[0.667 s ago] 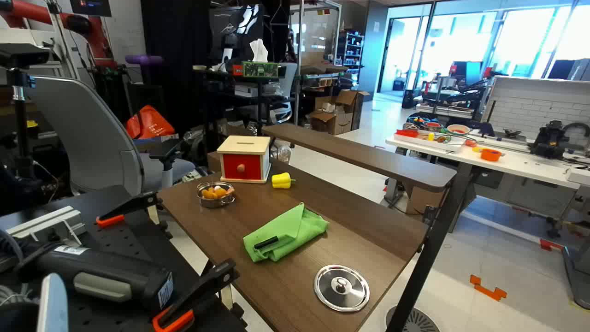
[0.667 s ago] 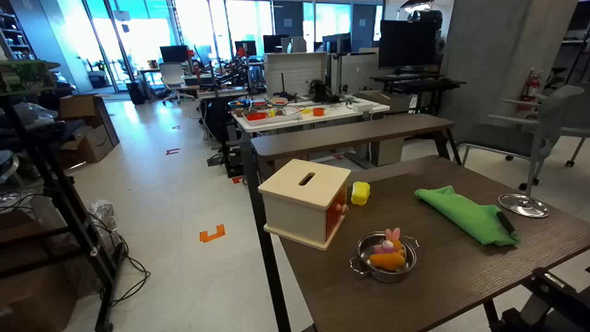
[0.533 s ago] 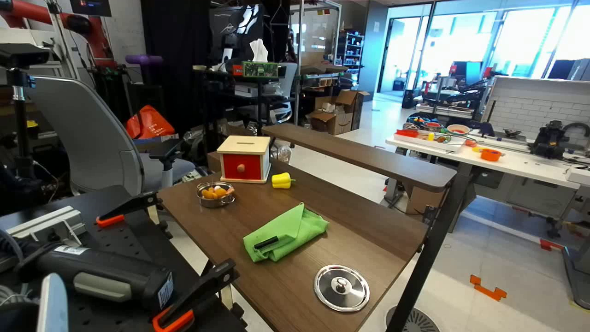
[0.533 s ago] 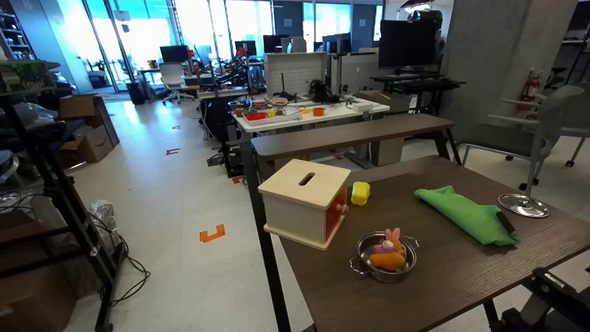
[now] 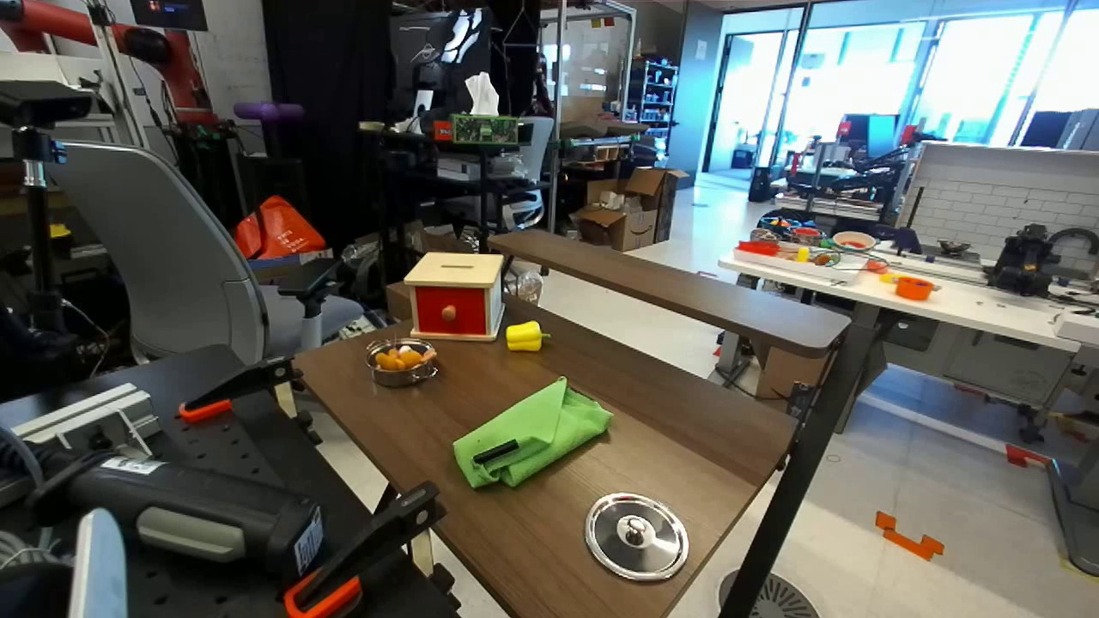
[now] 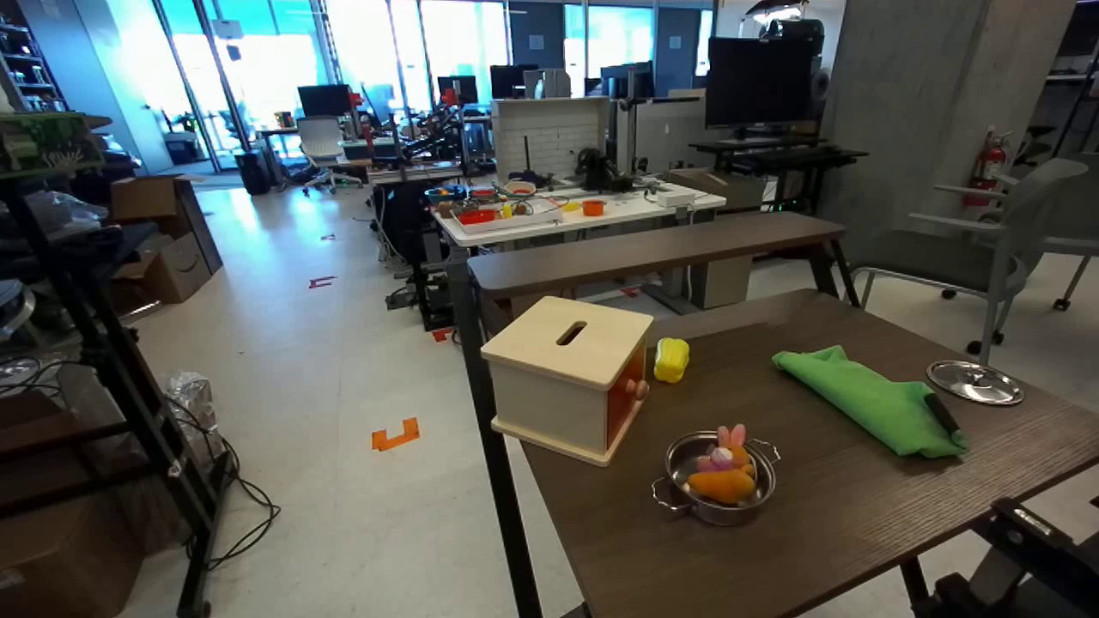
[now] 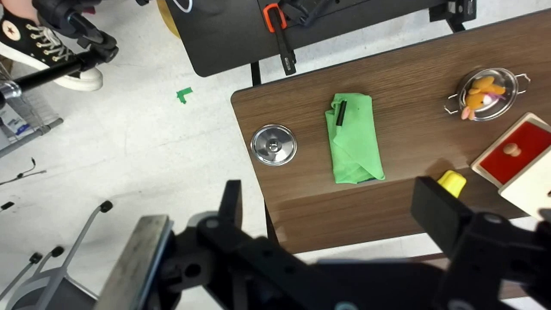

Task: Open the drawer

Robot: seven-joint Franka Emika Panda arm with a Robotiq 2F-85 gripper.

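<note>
The drawer is closed, in its box near one end of the surface, with a round knob on its red front. The pincer hangs high up and off to the side; its two fingers are spread wide and hold nothing. I'd say the job has hardly begun, and the next thing is to get over to that knob. It's small and round, so if the fingers pinch only the tip, they may slip off. The pot with the toys stands near, out in front of one side of the drawer, so the drawer could bump into it as it slides out. The pepper is just beside the box, and a low, wide swing might knock it. Nothing seems to pin the box down (it looks light to me), so a crooked pull could drag it along and leave the drawer closed inside.
</note>
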